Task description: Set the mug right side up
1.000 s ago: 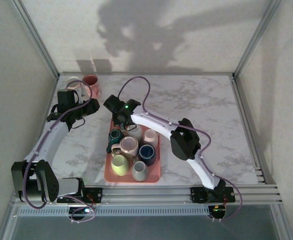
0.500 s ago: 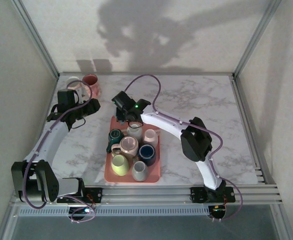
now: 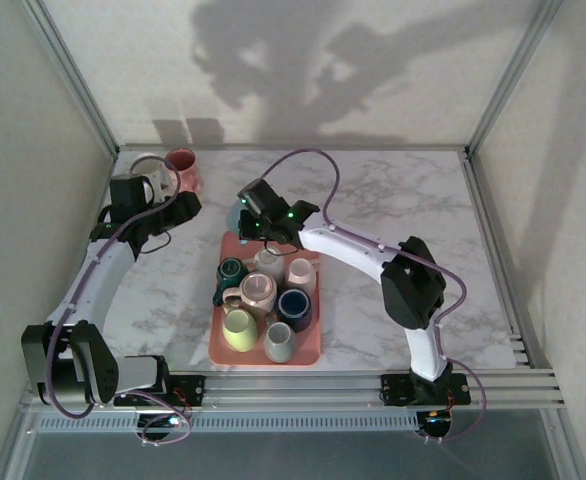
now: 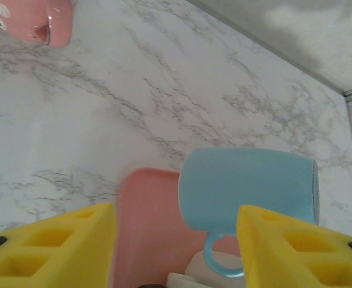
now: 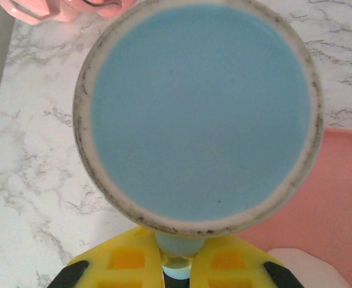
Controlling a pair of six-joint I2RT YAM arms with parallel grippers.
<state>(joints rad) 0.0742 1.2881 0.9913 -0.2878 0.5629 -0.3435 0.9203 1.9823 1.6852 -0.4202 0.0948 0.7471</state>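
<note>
One light blue ceramic mug (image 4: 248,186) hangs on its side over the 12 o'clock rim of the pink plastic tray (image 3: 216,345). Your right gripper (image 5: 176,255) pinches its handle. Your left gripper (image 4: 176,240), fingers spread and empty, sits at its 9 o'clock. Assorted mugs (image 3: 258,292) crowd the tray. A pink mug (image 3: 182,165) stands at the table's 10 o'clock.
</note>
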